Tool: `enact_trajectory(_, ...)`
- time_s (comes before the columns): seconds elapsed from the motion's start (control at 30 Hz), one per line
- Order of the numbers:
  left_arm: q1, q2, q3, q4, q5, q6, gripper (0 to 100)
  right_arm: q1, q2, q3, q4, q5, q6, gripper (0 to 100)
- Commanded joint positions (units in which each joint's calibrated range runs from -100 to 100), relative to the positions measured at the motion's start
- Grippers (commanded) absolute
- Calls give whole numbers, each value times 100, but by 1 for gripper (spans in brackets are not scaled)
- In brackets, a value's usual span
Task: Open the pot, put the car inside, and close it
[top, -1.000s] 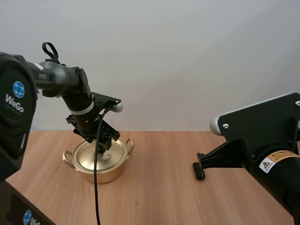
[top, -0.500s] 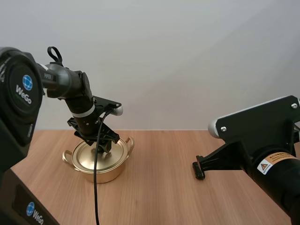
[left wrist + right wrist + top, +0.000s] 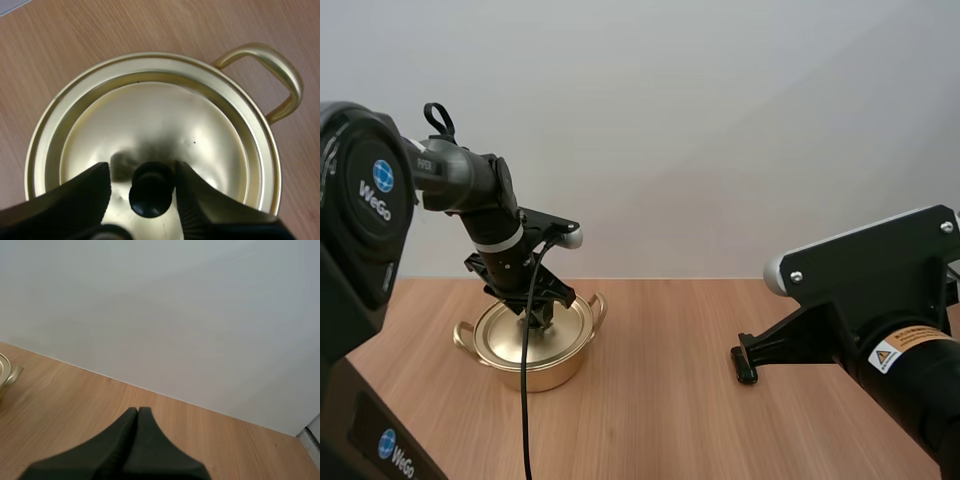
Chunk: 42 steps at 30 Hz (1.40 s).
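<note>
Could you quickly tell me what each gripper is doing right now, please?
Left gripper: open, fingers either side of the lid knob.
Right gripper: shut, holding nothing.

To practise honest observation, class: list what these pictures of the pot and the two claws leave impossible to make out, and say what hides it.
What the pot holds: the lid covers it, in the high and left wrist views.
The lid's knob in the high view: the left claw hides it.
Most of the pot in the right wrist view: cut off by the frame edge.
</note>
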Motion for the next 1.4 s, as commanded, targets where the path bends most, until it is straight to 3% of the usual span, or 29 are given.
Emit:
enact_trajectory(0.0,4,5,3,-1,2,1,34,0,-6,-3,1,-2,-1,0)
enact_trajectory(0.1,4,5,3,-1,2,1,3,0,-6,-3,-25,-2,-3,0)
enact_trajectory(0.13,4,5,3,-1,2,12,0,0,-6,-3,-41,-2,-3,0)
enact_trajectory(0.8,4,-708,-191,-157,-100,34,0,0,-6,-3,-41,-2,-3,0)
enact_trajectory(1.07,4,-2231,-577,-913,-250,34,0,0,-6,154,-102,-88,-238,0)
enact_trajectory(1.37,4,-4497,-631,-1077,-2312,-39,0,0,162,154,-5,-378,-203,0)
